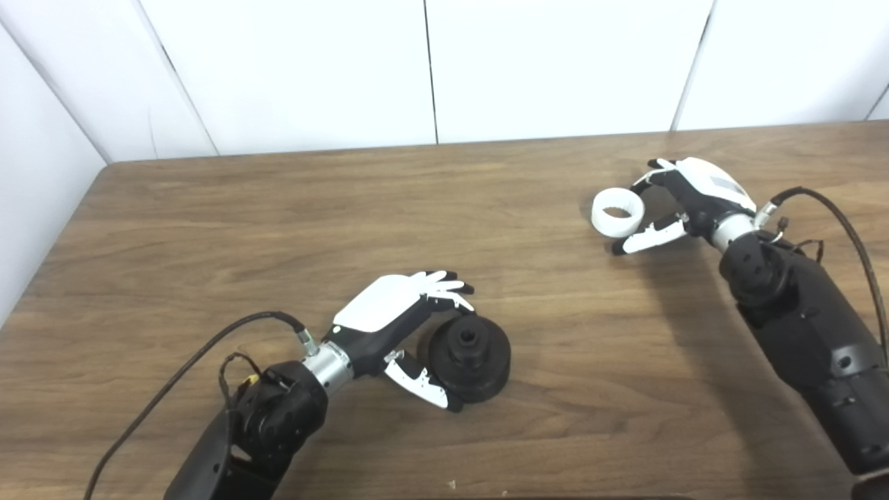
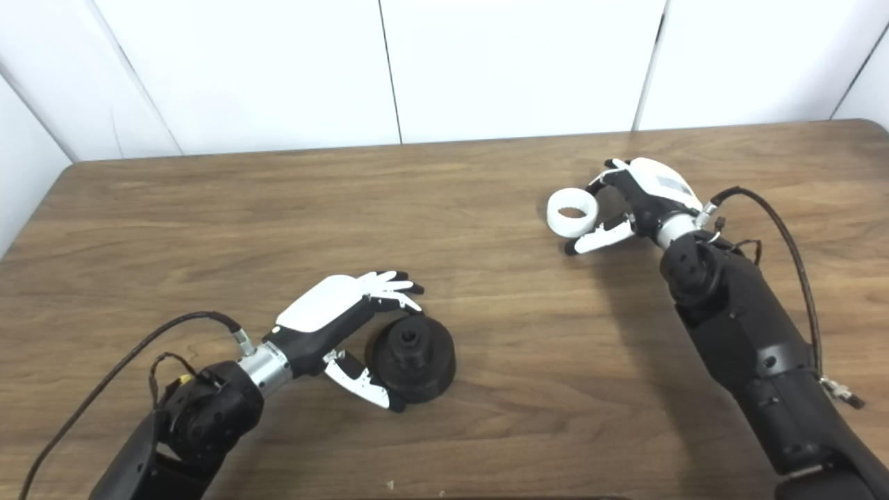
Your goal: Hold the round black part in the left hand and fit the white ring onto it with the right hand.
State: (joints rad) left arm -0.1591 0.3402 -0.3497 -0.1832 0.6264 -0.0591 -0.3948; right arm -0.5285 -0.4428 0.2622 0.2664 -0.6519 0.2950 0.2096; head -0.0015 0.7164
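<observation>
The round black part [image 1: 469,357] lies flat on the wooden table [image 1: 278,222], near the front and left of centre, with its hub facing up. My left hand [image 1: 389,319] cups its left side: the fingers reach over its far edge, the thumb lies along its near edge, and the hand is open. The white ring [image 1: 617,212] lies on the table at the right rear. My right hand [image 1: 694,198] sits just right of it, open, with its fingers curled behind the ring and its thumb stretched out in front of it.
White wall panels [image 1: 430,69] stand behind the table's far edge. Black cables [image 1: 840,222] loop off both wrists. The table's left edge runs well away from the left arm [image 1: 264,423].
</observation>
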